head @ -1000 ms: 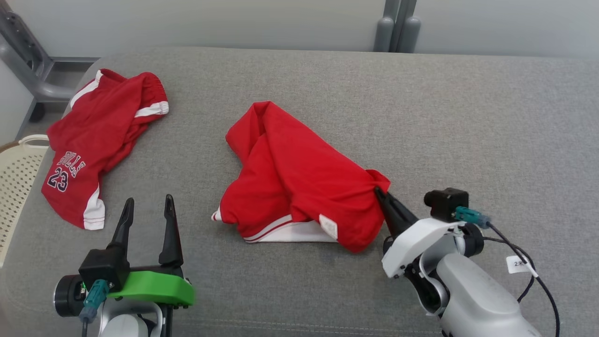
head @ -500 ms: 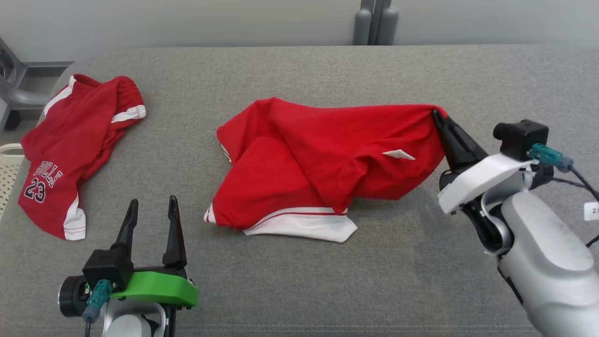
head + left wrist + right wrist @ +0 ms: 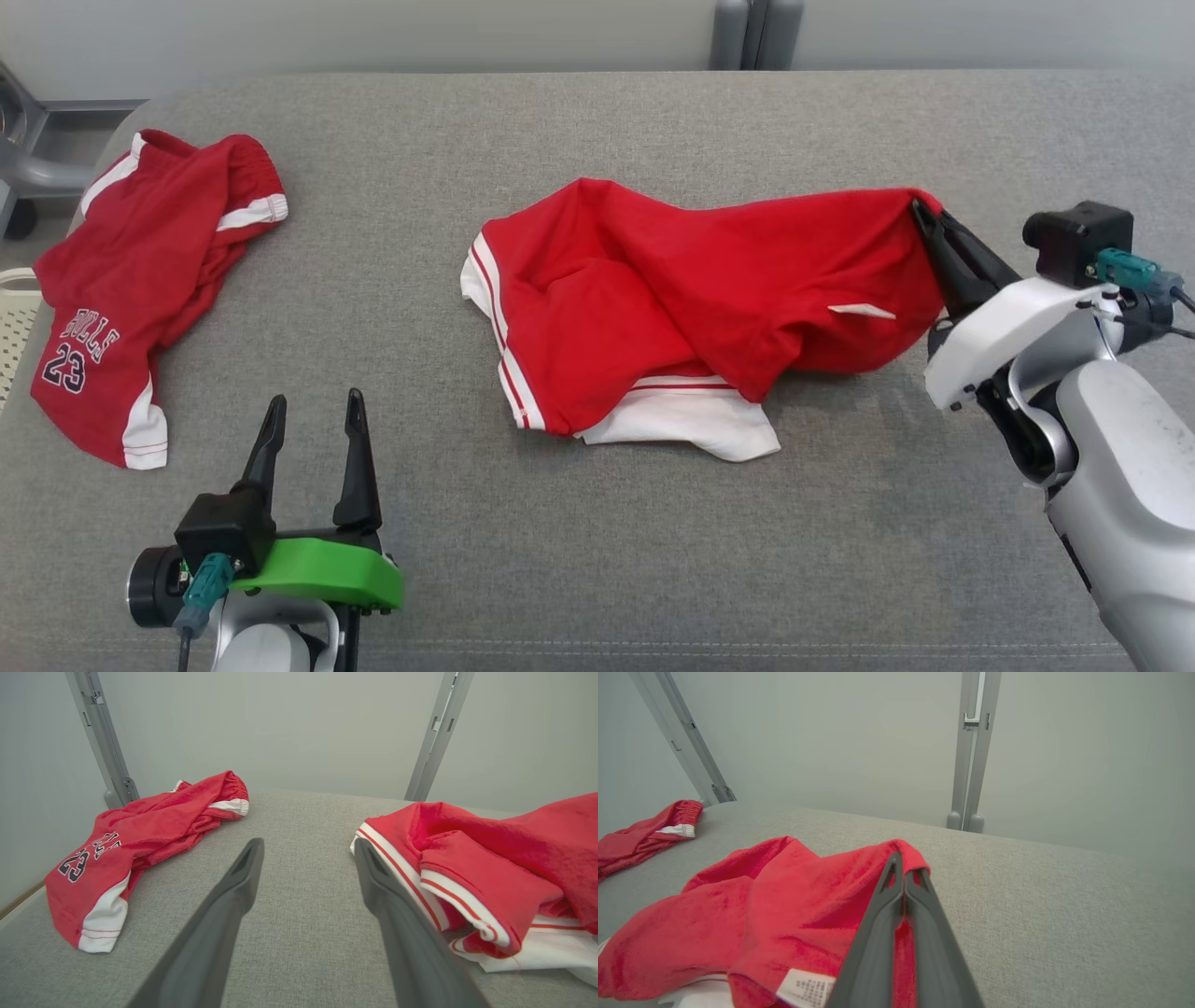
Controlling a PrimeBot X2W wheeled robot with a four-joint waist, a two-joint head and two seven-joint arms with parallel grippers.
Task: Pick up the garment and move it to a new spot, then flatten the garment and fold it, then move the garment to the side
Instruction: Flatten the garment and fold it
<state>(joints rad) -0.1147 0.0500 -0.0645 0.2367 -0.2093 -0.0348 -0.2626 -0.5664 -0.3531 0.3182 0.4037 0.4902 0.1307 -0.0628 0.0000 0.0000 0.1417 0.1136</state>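
Right gripper (image 3: 922, 211): closed, garment (image 3: 672, 289) corner pinched at the fingertips.
Garment: raised at those tips, spread leftward from them onto cushion (image 3: 840, 523).
Left gripper (image 3: 316, 403): fingers parted, nothing held; garment lies to its right.

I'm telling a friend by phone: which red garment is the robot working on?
Look at the grey cushioned surface. Near its middle lies a red garment, one edge pinched by the right gripper. Unlike the other garment at the left, it shows no number 23.
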